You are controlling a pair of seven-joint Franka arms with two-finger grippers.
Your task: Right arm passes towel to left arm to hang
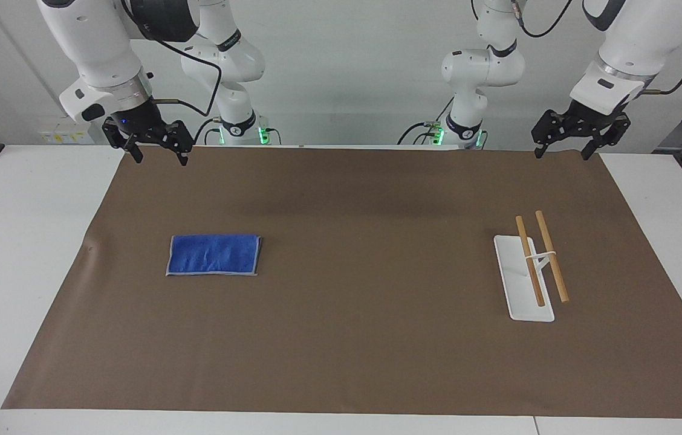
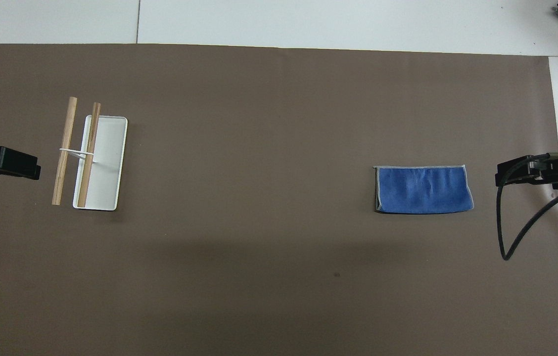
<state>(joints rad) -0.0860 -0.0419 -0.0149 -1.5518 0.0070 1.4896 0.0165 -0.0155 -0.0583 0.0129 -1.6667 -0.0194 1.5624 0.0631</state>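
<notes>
The blue folded towel [image 1: 213, 255] [image 2: 423, 190] lies flat on the brown mat toward the right arm's end of the table. High over the mat at the right arm's end hangs my right gripper [image 1: 159, 155], open and empty, well apart from the towel. My left gripper [image 1: 562, 151] also hangs open and empty, over the mat at the left arm's end. Only a black part of each hand shows at the sides of the overhead view. The rack [image 1: 531, 275] [image 2: 95, 163], a white base with two wooden rods, stands at the left arm's end.
A brown mat [image 1: 365, 314] [image 2: 259, 277] covers most of the white table [image 1: 14, 241]. A black cable [image 2: 511, 232] loops down from the right arm's hand beside the towel. Both arm bases [image 1: 238, 127] stand at the table's edge.
</notes>
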